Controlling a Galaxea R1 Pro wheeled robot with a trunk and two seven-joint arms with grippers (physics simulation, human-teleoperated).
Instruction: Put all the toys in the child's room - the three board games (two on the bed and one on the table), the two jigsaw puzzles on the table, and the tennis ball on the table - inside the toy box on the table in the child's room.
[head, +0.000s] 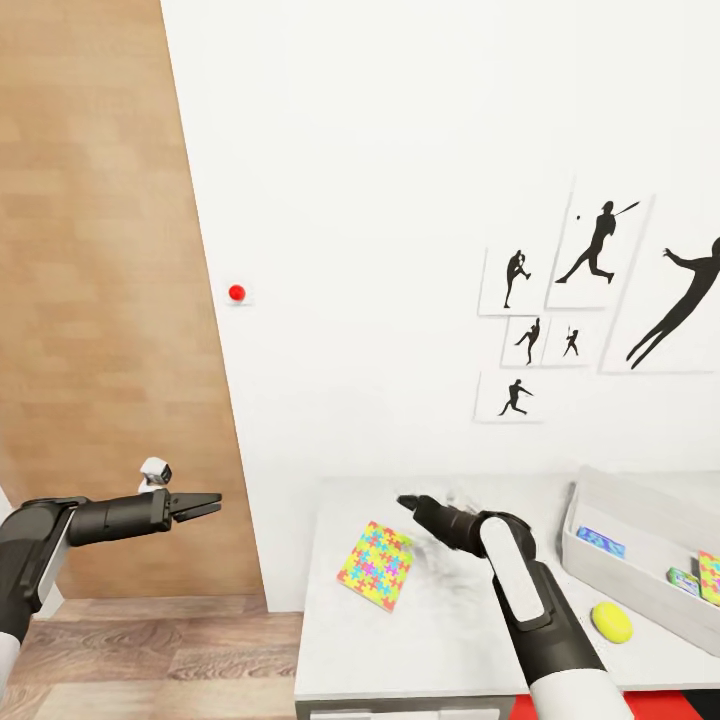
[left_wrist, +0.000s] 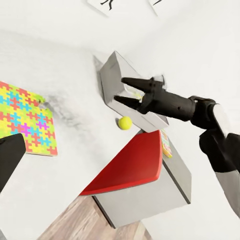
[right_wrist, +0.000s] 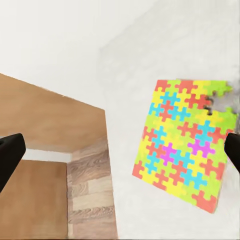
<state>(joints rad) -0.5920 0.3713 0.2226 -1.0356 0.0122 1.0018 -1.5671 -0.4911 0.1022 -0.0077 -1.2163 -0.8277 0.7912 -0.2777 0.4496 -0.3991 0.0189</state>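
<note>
The puzzle (head: 376, 564) was a thin squarish slab of many-coloured interlocking shapes with a red edge, lying flat near the table's (head: 440, 640) left end. In the right wrist view one corner of it dissolved into a grey smudge. The toy box (head: 640, 560) was cut off at the right; flat boxes inside were only partly visible. The right gripper (head: 408, 501) hovered just above and beside the puzzle, jaws spread, empty. The ball (head: 611, 621) lay by the box. The left gripper (head: 205, 505) hung off the table, fingers parted.
</note>
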